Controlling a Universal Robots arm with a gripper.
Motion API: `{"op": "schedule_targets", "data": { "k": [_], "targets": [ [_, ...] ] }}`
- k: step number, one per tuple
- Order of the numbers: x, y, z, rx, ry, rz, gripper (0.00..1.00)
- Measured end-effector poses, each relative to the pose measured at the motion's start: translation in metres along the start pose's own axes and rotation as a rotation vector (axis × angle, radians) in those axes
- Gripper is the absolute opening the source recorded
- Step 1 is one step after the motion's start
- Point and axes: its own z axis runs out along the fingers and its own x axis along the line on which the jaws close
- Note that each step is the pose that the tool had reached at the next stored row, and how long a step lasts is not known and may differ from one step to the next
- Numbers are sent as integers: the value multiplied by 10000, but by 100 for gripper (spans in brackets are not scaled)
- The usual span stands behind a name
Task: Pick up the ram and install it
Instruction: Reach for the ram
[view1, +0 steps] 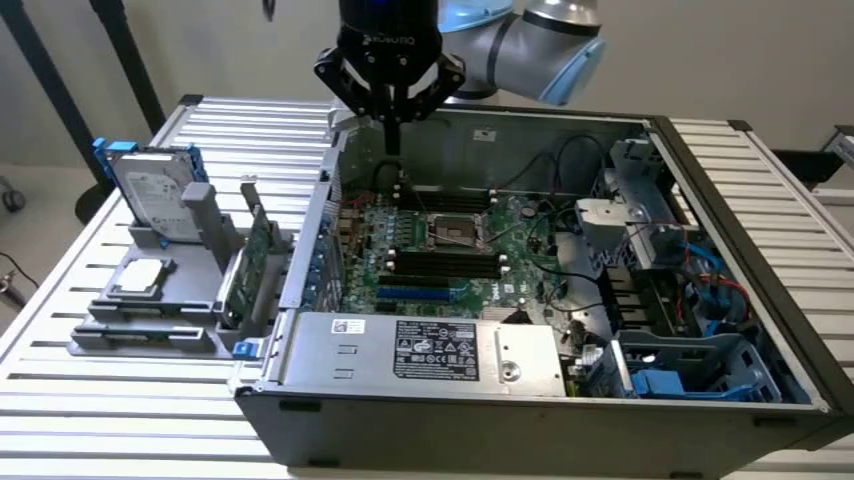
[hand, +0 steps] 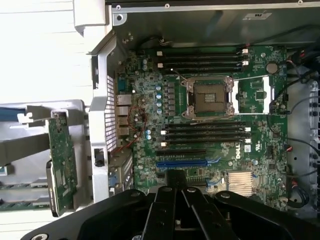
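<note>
My gripper (view1: 392, 140) hangs shut over the back left corner of the open computer case (view1: 747, 250), with nothing between its fingers. From the wrist its black fingers (hand: 175, 187) are closed together above the green motherboard (hand: 260, 145). Black memory slots (hand: 205, 134) lie bare on either side of the processor socket (hand: 210, 97); in the exterior view those slots (view1: 447, 262) sit below and to the right of the gripper. The ram is hidden or out of view.
A grey rack (view1: 147, 320) on the slatted table, at the exterior view's left, holds a silver hard drive (view1: 154, 195) and a green expansion card (view1: 256, 262) (hand: 62, 155). The power supply (view1: 427, 350) fills the case's near side. Cables and a blue drive cage (view1: 681, 370) crowd its right.
</note>
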Motion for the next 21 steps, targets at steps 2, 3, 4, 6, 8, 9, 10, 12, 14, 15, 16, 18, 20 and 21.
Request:
{"op": "schedule_targets", "data": {
  "k": [2,3,4,6,8,9,10,12,14,15,16,18,20,21],
  "targets": [
    [57,-36,1,0,0,2,11],
    [100,-49,1,2,1,0,11],
    [145,-61,4,2,0,1,11],
    [238,-82,9,4,0,1,11],
    [326,-102,14,6,0,1,11],
    [371,-113,16,7,0,1,11],
    [415,-122,19,7,0,1,11],
    [504,-143,24,9,0,0,11],
    [597,-164,28,11,0,2,11],
    [641,-174,31,12,0,1,11],
    [686,-184,33,13,-1,0,11],
    [773,-204,37,16,0,1,11],
    [866,-226,42,18,-1,0,11],
    [910,-236,44,19,-1,0,11]
  ]
}}
